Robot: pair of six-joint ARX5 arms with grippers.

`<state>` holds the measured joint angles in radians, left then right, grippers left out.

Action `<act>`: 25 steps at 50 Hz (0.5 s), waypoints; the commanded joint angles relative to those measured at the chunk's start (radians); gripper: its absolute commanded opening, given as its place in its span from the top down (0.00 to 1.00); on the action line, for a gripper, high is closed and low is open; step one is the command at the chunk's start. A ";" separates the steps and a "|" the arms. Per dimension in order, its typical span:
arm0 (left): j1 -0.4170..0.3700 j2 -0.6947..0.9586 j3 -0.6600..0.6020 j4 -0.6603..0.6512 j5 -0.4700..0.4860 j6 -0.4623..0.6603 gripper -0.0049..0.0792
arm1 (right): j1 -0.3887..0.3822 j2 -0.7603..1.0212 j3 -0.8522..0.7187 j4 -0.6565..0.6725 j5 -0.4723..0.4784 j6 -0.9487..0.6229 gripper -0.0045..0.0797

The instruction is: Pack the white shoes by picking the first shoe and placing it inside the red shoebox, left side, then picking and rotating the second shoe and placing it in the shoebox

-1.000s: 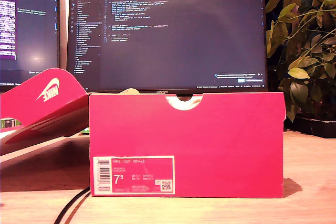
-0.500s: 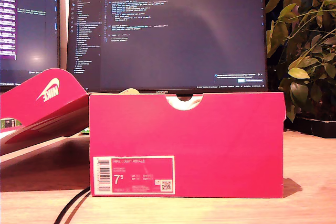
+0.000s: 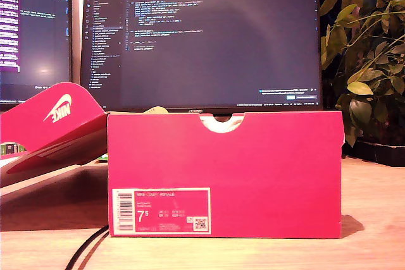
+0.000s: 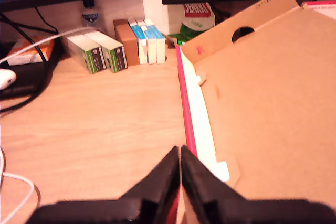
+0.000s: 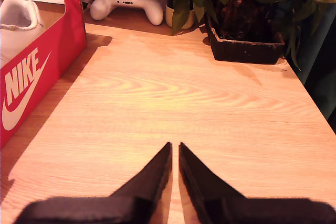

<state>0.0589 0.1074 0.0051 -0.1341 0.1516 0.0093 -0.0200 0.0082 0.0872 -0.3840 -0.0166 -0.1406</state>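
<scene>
On the pale wooden surface point(image 5: 173, 98) stands the red shoebox point(image 3: 224, 175), made of smooth bright cardboard, with a half-round notch in its top edge and a white label. One white shoe point(image 5: 16, 27) lies inside it; its padded collar shows beside my second hand point(image 5: 175, 150). This hand hangs low over bare wood, its two black pointed fingers closed together and empty. Ahead of it are a white game controller point(image 5: 126, 2) and a dark planter point(image 5: 247, 45) with green leaves. My first hand point(image 4: 180, 156) is also closed on nothing, just above the edge of the open lid point(image 4: 268, 103), whose inside is plain brown cardboard. Beyond it are small cartons point(image 4: 113, 51) and monitors point(image 3: 202, 39).
</scene>
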 commanded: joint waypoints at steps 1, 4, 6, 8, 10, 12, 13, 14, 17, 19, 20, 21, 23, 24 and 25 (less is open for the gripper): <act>0.006 -0.021 -0.031 -0.033 0.000 -0.002 0.96 | -0.009 -0.006 -0.021 0.005 0.000 -0.006 0.96; 0.006 -0.041 -0.031 -0.075 -0.002 -0.002 0.96 | -0.009 -0.006 -0.021 0.005 0.000 -0.006 0.96; 0.006 -0.046 -0.031 -0.070 -0.002 -0.002 0.96 | -0.009 -0.006 -0.021 0.005 0.000 -0.006 0.96; 0.006 -0.051 -0.031 -0.072 -0.002 -0.007 0.96 | -0.009 -0.006 -0.021 0.005 0.000 -0.006 0.96; 0.006 -0.054 -0.031 -0.072 -0.002 -0.015 0.96 | -0.009 -0.006 -0.021 0.005 0.000 -0.006 0.96; 0.006 -0.057 -0.031 -0.072 -0.011 -0.015 0.96 | -0.009 -0.006 -0.021 0.005 0.000 -0.005 0.96; 0.006 -0.057 -0.031 -0.072 -0.018 -0.043 0.96 | -0.009 -0.006 -0.021 0.005 0.000 -0.006 0.96; 0.006 -0.057 -0.031 -0.072 -0.023 -0.053 0.96 | -0.009 -0.006 -0.021 0.005 0.000 -0.006 0.96; 0.006 -0.057 -0.031 -0.072 -0.037 -0.105 0.96 | -0.009 -0.006 -0.021 0.005 0.000 -0.006 0.96; 0.006 -0.057 -0.031 -0.072 -0.036 -0.116 0.96 | -0.009 -0.006 -0.021 0.005 -0.001 -0.006 0.96; 0.006 -0.057 -0.031 -0.072 -0.035 -0.114 0.96 | -0.009 -0.006 -0.021 0.005 0.000 -0.006 0.96; 0.005 -0.057 -0.031 -0.072 -0.032 -0.114 0.96 | -0.009 -0.006 -0.021 0.005 0.000 -0.005 0.96; 0.003 -0.057 -0.031 -0.072 -0.026 -0.106 0.96 | -0.009 -0.006 -0.021 0.005 0.000 -0.006 0.96; 0.003 -0.057 -0.031 -0.072 -0.026 -0.106 0.96 | -0.009 -0.006 -0.021 0.005 0.000 -0.005 0.96; 0.003 -0.057 -0.031 -0.072 -0.026 -0.106 0.96 | -0.009 -0.006 -0.021 0.005 0.000 -0.005 0.96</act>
<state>0.0616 0.0536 0.0067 -0.1875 0.1238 -0.0975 -0.0200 0.0082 0.0868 -0.3851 -0.0166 -0.1406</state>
